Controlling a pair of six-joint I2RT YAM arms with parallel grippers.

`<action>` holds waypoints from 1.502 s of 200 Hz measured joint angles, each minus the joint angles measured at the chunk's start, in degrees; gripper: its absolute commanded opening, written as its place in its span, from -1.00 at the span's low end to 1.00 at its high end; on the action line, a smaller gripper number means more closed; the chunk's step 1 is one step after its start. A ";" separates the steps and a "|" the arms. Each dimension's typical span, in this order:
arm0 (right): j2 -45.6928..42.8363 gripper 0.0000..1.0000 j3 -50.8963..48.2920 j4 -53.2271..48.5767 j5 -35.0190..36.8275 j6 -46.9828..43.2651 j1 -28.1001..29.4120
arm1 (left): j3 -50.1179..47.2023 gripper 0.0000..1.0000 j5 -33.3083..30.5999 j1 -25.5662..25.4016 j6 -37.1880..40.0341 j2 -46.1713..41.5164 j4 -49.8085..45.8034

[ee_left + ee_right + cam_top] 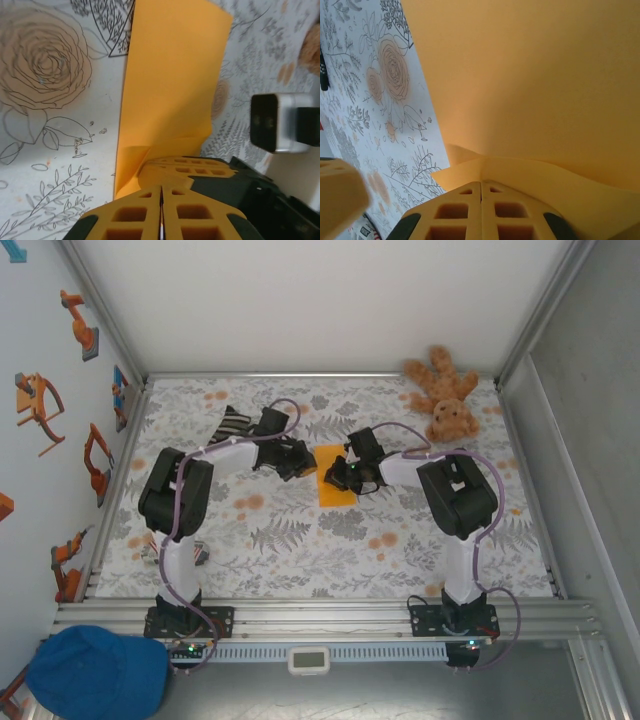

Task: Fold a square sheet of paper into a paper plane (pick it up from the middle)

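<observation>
Left pincer (298, 462) and right pincer (342, 478) face each other in the overhead view. The square sheet of paper (333, 490) lies between and just beneath their tips on the flowered surface (300, 540).

From the left wrist, the left pincer (161, 200) has its fingers pressed together on nothing by the sheet's near edge, and the paper runs flat ahead of it.

From the right wrist, the right pincer (481, 187) is clamped on a lifted fold, with paper spreading ahead and to its right.

I'd say this is early going. The sheet looks like a narrow strip, perhaps one fold in. No pointed nose or wings have been made.
</observation>
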 measured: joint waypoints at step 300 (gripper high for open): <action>-2.86 -1.00 -1.27 -0.20 -1.18 -3.43 -1.31 | 8.52 -1.00 -7.43 -3.30 8.33 7.58 -10.29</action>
